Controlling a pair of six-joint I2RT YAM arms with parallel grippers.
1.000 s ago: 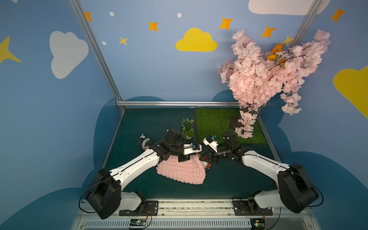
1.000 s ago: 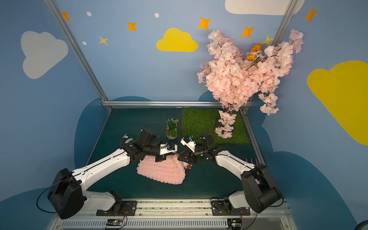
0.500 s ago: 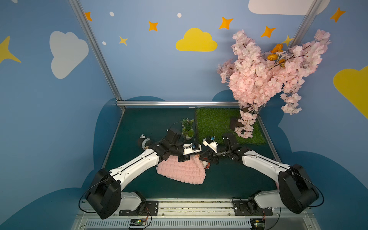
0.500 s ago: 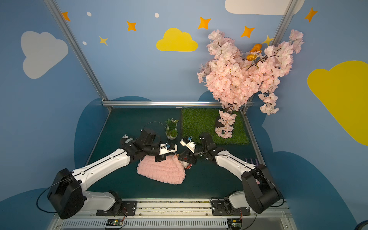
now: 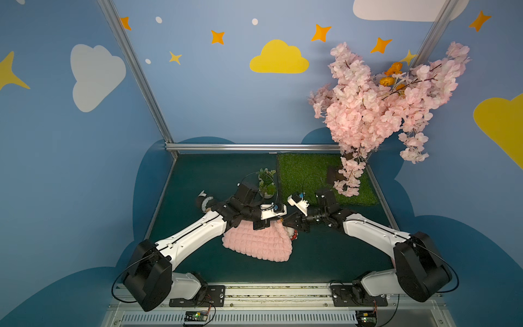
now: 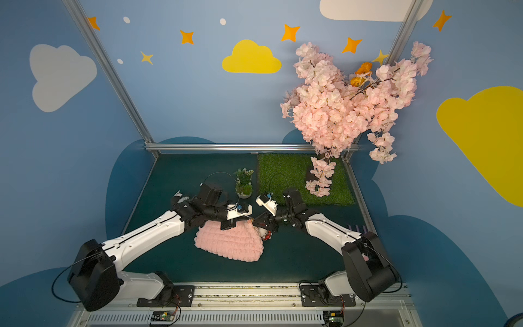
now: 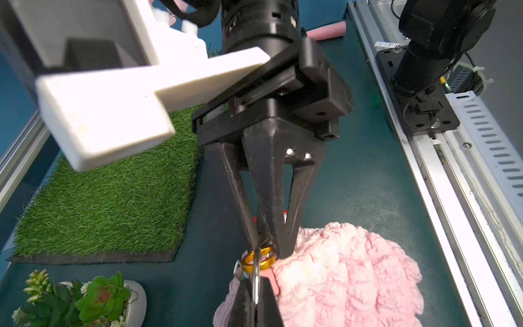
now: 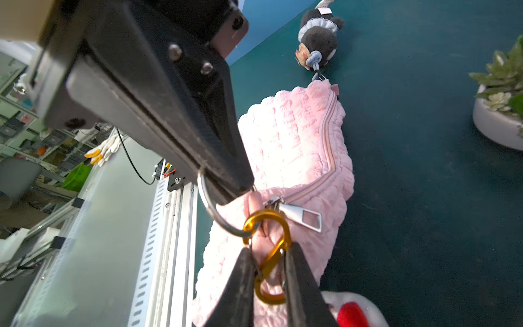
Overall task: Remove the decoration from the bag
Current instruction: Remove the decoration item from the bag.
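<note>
A dark teal tabletop is enclosed by blue walls painted with clouds and stars. In both top views the bag, a pink puffed-quilt pouch, is laid near the table's centre, with its zip along the 12 o'clock edge. A green turf mat is seen at 1 o'clock from it, with a pink blossom tree rooted at the mat's far right. A potted succulent is set at 12 o'clock. A dark grey plush with a white frill lies at 10 o'clock, its clasp touching the bag's corner there

The decoration, a white plush charm with red trim, is found at the bag's 3 o'clock end, touching it, and is largely hidden beneath the grippers. A gold S-shaped clip is hooked at the zip end beside the silver zip pull, and a silver split ring is threaded through the clip's upper loop. What joins the clip to the charm cannot be made out

The left gripper is clamped tight on that ring. The right gripper is angled in from 3 o'clock, and its fingers are pressed against the clip's waist from both sides, with only the clip between them. In the top views the two grippers are seen tip to tip over the bag's 2 o'clock corner
</note>
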